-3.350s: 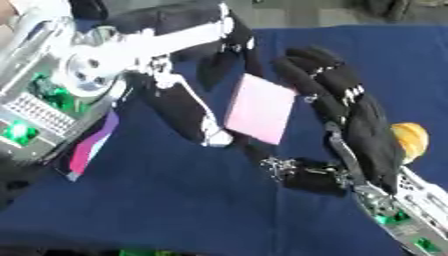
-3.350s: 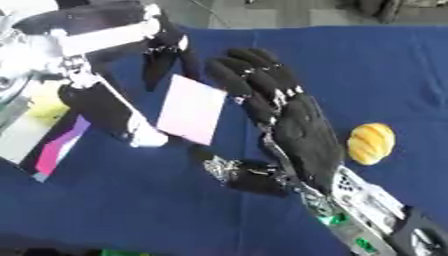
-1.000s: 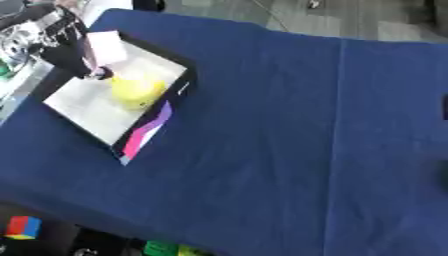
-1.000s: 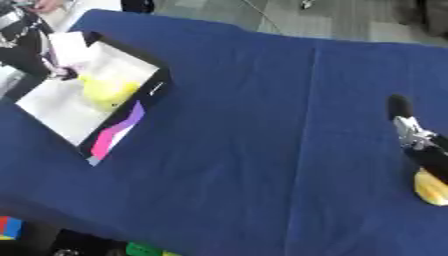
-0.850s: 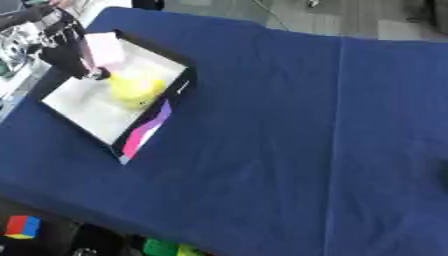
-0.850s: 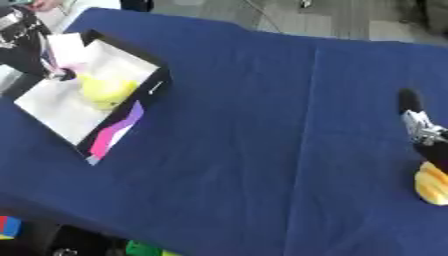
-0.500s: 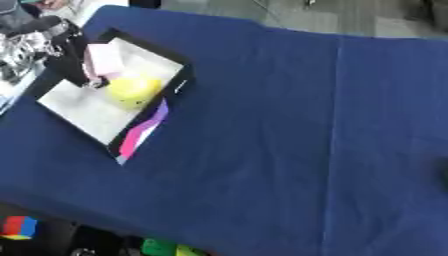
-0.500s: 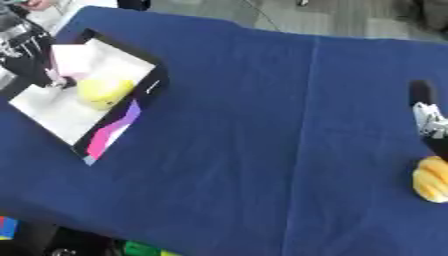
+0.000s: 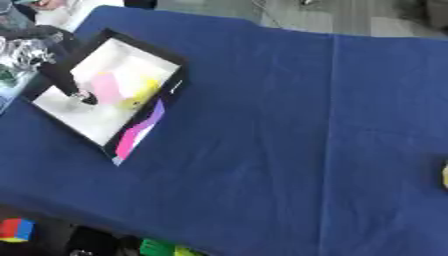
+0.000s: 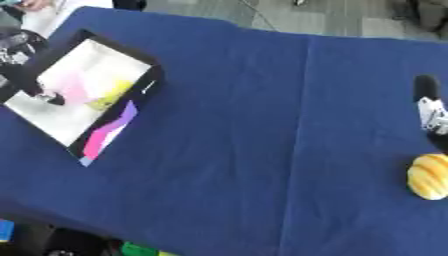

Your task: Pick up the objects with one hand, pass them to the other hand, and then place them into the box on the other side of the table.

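A black box (image 9: 172, 60) with a white floor lies at the table's left. Inside it I see a pink block and a yellow object (image 9: 136, 98). My left hand (image 9: 59, 76) reaches into the box from the left, its dark tip right beside the pink block; blur hides whether it still touches it. A round yellow-orange object (image 10: 429, 175) rests on the cloth at the far right. Just above it, a black and silver part of my right hand (image 10: 428, 103) shows at the right edge.
A blue cloth (image 9: 280, 140) covers the table. The box's near wall carries a pink and purple pattern (image 9: 138, 131). Beyond the table's front edge lie coloured blocks (image 9: 16, 229), and a green one (image 9: 156, 247).
The pink block has gone down with my left hand from the box's far corner to its floor, beside the yellow object. The view has tilted. My right hand stays at the right edge.
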`<state>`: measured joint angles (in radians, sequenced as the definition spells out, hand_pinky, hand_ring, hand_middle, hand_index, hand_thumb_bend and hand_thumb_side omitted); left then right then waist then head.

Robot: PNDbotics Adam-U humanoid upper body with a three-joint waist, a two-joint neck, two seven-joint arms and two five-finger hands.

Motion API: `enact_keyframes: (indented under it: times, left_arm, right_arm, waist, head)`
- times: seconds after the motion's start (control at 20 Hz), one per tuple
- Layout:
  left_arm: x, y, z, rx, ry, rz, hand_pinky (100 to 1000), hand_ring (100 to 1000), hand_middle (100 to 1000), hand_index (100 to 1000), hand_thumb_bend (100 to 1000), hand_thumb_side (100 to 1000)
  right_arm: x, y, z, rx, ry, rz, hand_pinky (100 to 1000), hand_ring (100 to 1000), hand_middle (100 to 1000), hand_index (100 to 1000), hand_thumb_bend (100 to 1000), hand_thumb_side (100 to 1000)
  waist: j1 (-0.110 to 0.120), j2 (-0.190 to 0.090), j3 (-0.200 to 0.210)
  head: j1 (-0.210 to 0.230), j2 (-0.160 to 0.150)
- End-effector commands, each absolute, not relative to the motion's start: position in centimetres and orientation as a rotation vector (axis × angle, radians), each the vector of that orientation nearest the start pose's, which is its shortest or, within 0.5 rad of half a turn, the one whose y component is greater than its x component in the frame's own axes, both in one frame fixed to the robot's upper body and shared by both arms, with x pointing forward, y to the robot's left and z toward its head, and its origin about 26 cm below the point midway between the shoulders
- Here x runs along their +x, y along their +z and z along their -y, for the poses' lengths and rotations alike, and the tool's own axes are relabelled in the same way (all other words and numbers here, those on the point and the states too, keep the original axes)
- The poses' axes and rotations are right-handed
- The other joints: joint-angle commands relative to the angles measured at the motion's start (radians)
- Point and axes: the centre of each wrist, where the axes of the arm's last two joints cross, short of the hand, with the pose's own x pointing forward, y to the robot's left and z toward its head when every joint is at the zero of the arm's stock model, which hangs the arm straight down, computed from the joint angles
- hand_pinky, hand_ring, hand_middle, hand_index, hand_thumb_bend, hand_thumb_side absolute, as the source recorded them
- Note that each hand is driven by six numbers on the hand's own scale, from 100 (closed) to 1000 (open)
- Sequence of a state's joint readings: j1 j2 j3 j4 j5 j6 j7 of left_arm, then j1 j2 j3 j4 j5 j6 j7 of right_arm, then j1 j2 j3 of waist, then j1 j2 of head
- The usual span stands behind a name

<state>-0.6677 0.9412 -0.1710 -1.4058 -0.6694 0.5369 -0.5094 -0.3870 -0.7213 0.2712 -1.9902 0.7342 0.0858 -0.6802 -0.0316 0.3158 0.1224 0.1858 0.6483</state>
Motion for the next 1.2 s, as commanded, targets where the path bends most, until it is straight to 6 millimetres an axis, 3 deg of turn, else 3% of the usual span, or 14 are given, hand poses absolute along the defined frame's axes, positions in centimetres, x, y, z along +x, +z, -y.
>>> enact_keyframes:
  times: [0.05, 0.15, 0.25, 0.35, 0.4, 0.45, 0.5, 0.6, 0.7, 0.75, 0.8, 0.95, 1.15, 1.2]
  left_arm:
    - [37.5, 29.6, -39.3, 1.247, -0.906, 0.956, 926, 863, 803, 908, 800, 202]
    - [37.3, 30.0, -39.1, 1.255, -0.898, 0.975, 922, 856, 796, 908, 794, 238]
    - [36.8, 30.9, -38.7, 1.280, -0.864, 1.044, 905, 826, 775, 902, 763, 358]
    - [35.8, 32.0, -37.9, 1.318, -0.799, 1.158, 901, 819, 770, 898, 750, 383]
    - [35.2, 32.7, -37.4, 1.335, -0.756, 1.238, 880, 769, 747, 878, 550, 550]
    - [34.2, 33.6, -36.6, 1.356, -0.689, 1.361, 872, 761, 745, 875, 492, 595]
    - [33.3, 34.0, -35.8, 1.364, -0.627, 1.474, 860, 754, 747, 875, 388, 711]
    - [32.0, 34.2, -34.6, 1.352, -0.526, 1.654, 855, 747, 744, 876, 347, 838]
    - [31.1, 33.9, -33.7, 1.277, -0.425, 1.808, 851, 738, 732, 872, 483, 815]
    - [30.8, 33.7, -33.3, 1.229, -0.372, 1.874, 850, 737, 731, 871, 496, 805]
    - [30.5, 33.5, -33.0, 1.177, -0.325, 1.941, 842, 736, 731, 871, 606, 692]
    - [30.1, 32.4, -32.0, 0.966, -0.165, 2.119, 829, 739, 739, 868, 645, 609]
    - [30.1, 30.9, -31.3, 0.729, 0.010, 2.243, 839, 769, 771, 886, 666, 577]
    - [30.2, 30.5, -31.1, 0.692, 0.034, 2.259, 844, 784, 791, 888, 696, 538]
  right_arm:
    - [29.7, 22.9, 25.9, 1.600, -0.627, -2.817, 888, 851, 847, 946, 351, 148]
    - [29.7, 22.9, 26.0, 1.604, -0.620, -2.814, 888, 852, 847, 943, 351, 148]
    - [29.7, 23.0, 26.1, 1.608, -0.606, -2.813, 888, 851, 846, 941, 349, 148]
    - [29.8, 23.2, 26.3, 1.613, -0.579, -2.813, 888, 851, 846, 940, 348, 148]
    - [29.8, 23.3, 26.5, 1.620, -0.564, -2.817, 884, 847, 838, 932, 336, 137]
    - [29.8, 23.4, 26.8, 1.635, -0.542, -2.825, 883, 846, 835, 929, 335, 128]
    - [29.7, 23.6, 27.1, 1.649, -0.527, -2.838, 880, 840, 825, 921, 319, 109]
    - [29.7, 24.0, 27.6, 1.671, -0.520, -2.896, 872, 826, 806, 907, 272, 100]
    - [29.6, 24.3, 28.3, 1.696, -0.597, -3.000, 864, 809, 778, 893, 214, 100]
    - [29.6, 24.7, 28.6, 1.702, -0.661, -3.050, 864, 807, 776, 892, 209, 100]
    - [29.5, 24.9, 29.0, 1.704, -0.744, -3.102, 859, 798, 766, 887, 162, 138]
    - [29.3, 26.2, 30.3, 1.675, -1.049, -3.269, 856, 791, 750, 882, 100, 198]
    - [28.9, 28.0, 31.7, 1.565, -1.572, -3.321, 866, 805, 770, 889, 159, 231]
    - [28.8, 28.3, 31.9, 1.539, -1.712, -3.293, 874, 818, 775, 890, 205, 182]
  waist:
    - [0.005, -0.020, -0.002]
    - [0.004, -0.020, -0.002]
    - [0.003, -0.019, -0.001]
    - [0.000, -0.017, -0.001]
    - [-0.002, -0.017, 0.000]
    - [-0.006, -0.015, 0.001]
    - [-0.008, -0.013, 0.001]
    - [-0.012, -0.011, 0.001]
    - [-0.018, -0.011, -0.001]
    - [-0.020, -0.012, -0.002]
    - [-0.023, -0.012, -0.003]
    - [-0.029, -0.015, -0.004]
    - [-0.033, -0.019, -0.005]
    - [-0.034, -0.019, -0.005]
  head:
    - [-0.014, -0.002]
    - [-0.020, -0.001]
    - [-0.030, 0.001]
    - [-0.046, 0.001]
    - [-0.069, 0.001]
    - [-0.095, -0.001]
    - [-0.117, -0.002]
    - [-0.157, -0.006]
    - [-0.194, -0.009]
    - [-0.206, -0.009]
    - [-0.217, -0.009]
    - [-0.240, -0.004]
    - [-0.254, 0.003]
    - [-0.259, 0.003]
